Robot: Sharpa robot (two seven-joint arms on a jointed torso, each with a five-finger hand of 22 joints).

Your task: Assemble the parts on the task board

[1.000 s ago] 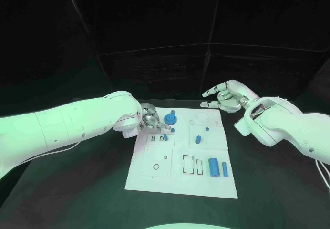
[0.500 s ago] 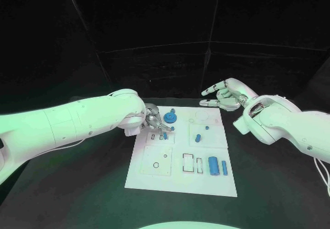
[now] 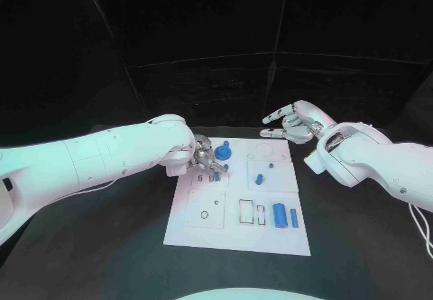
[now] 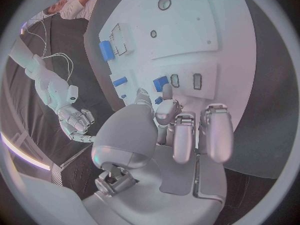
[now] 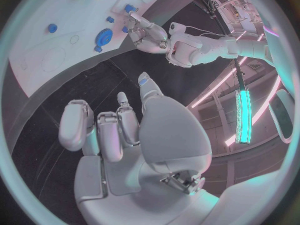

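My left hand [image 3: 202, 156], fingers curled, touches a small blue rigid plastic peg [image 3: 216, 177] at upper left of the white task board [image 3: 238, 231]; light, slippery, best pinched by its sides. Right hand [image 3: 293, 123] mostly curled, empty.

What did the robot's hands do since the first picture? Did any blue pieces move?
The left robot hand has edged a little further over the task board, its fingers over a small blue part by the slots; whether it grips the part is unclear. The right robot hand stayed about where it was, holding nothing. The blue gear and the blue cylinder stayed put.
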